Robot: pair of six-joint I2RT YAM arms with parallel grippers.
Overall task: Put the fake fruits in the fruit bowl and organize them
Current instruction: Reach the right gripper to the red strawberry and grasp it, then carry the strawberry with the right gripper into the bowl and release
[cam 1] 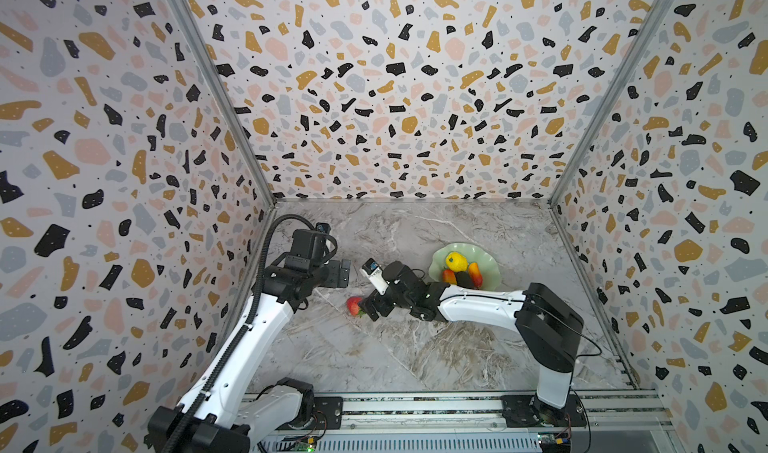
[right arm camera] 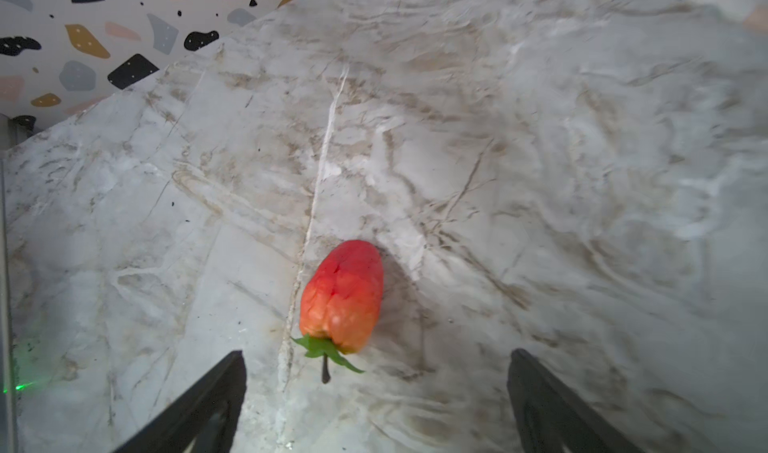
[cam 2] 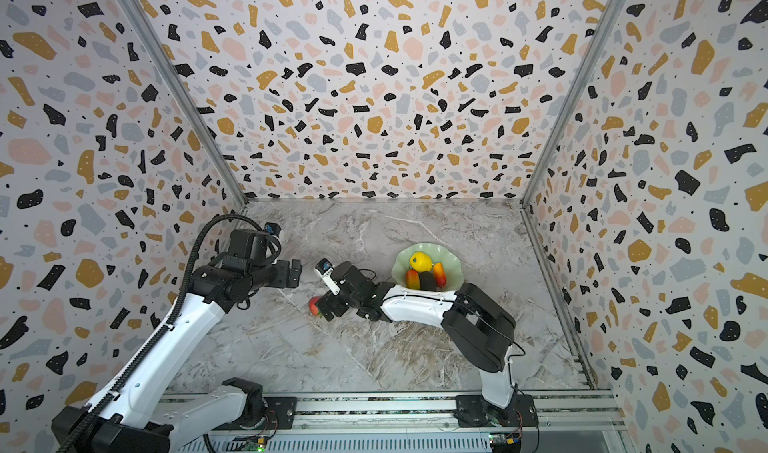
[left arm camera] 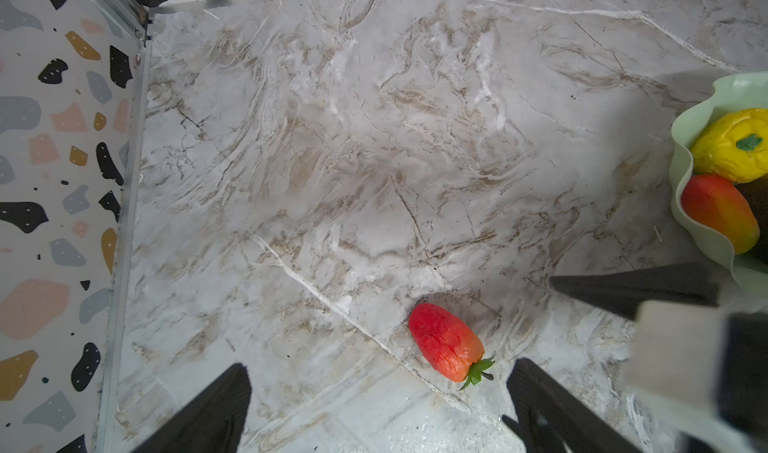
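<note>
Strawberry [right arm camera: 343,295] whole in wrist views, part-hidden in both top views; all jaws apart

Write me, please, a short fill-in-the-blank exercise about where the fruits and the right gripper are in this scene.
The fruit bowl holds ____ fruits.
The strawberry lies on the ____, outside the bowl.
The right gripper, at the strawberry's stem end, has its jaws ____.
The round fruit in the bowl is ____ in colour.
Missing words: four; table; open; yellow.
</note>
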